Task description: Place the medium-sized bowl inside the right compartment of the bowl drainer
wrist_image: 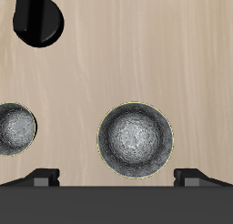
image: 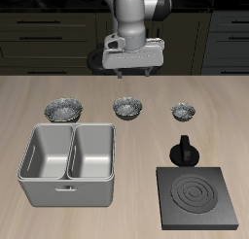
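The medium-sized bowl (image: 128, 108) is silvery-grey with a dark speckled inside and stands upright on the table, the middle one in a row of three bowls. In the wrist view it (wrist_image: 135, 141) sits almost straight under the gripper. My gripper (image: 131, 76) hangs above and slightly behind it, open and empty. Its two fingertips (wrist_image: 41, 178) show wide apart at the frame's edge, the gripper (wrist_image: 116, 178) clear of the bowl. The bowl drainer (image: 68, 189), a light grey tub with two deep empty wells, stands nearer the table's front edge.
The wider speckled bowl (image: 64, 109) stands behind the drainer. The smallest speckled bowl (image: 183, 112) (wrist_image: 14, 134) ends the row. A black knobbed object (image: 183, 151) (wrist_image: 38, 23) stands behind the black square stove plate (image: 197, 197).
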